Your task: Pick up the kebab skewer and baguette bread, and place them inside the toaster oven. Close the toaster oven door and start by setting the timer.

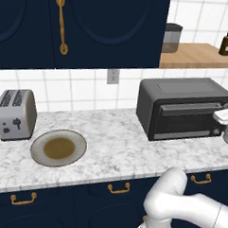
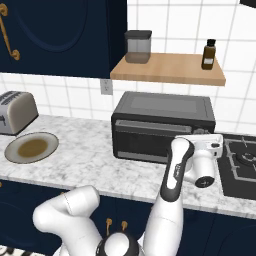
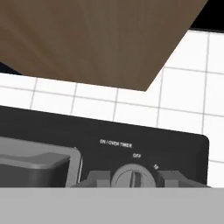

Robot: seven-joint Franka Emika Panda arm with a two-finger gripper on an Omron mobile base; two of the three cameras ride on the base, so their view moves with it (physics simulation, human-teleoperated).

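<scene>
The toaster oven (image 1: 182, 107) stands at the back right of the counter, and its door (image 2: 150, 136) is up and closed behind the bar handle (image 3: 33, 164). My gripper (image 3: 134, 179) is at the oven's right-hand knob column (image 1: 219, 119). Its two dark fingertips (image 3: 99, 179) flank the round timer knob (image 3: 133, 175), close to its rim. I cannot make out whether they touch it. The knob's ridge points roughly at OFF. The kebab skewer and the baguette bread are hidden from view; the dark door glass shows nothing inside.
A grey plate (image 1: 40, 154) with a brown centre lies on the marble counter at the left, beside a silver two-slot toaster (image 1: 15, 114). A wooden shelf (image 2: 167, 67) carrying a jar and a bottle hangs above the oven. A black hob (image 2: 240, 165) lies to the oven's right.
</scene>
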